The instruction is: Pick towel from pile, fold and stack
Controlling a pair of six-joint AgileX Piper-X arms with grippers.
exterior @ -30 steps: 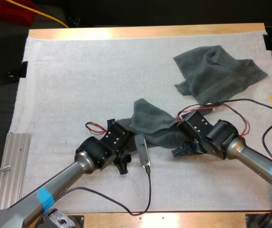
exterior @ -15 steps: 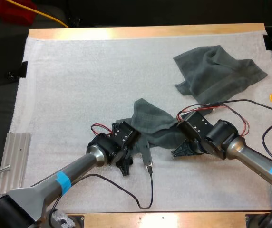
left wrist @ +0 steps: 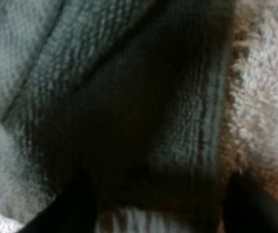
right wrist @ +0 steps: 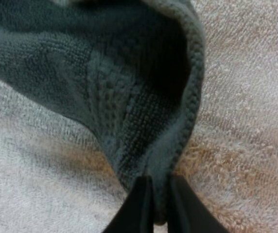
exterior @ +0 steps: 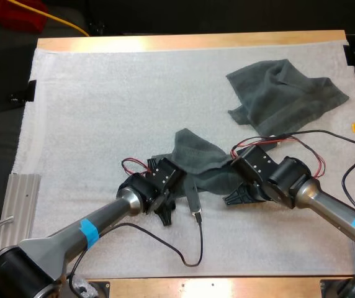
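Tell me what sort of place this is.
Probably a robotics lab bench, not a home: a left arm and a right arm reach over a wooden table with a white mat, working a towel, with a second towel crumpled farther off.

The far towel (exterior: 286, 93) and the near towel (exterior: 203, 162) are dark grey-green, waffle-textured; the mat (exterior: 103, 112) is white.

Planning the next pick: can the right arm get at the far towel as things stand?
Probably not yet: the right gripper is shut on the near towel. Once it lets go, bare mat leads to the far towel.
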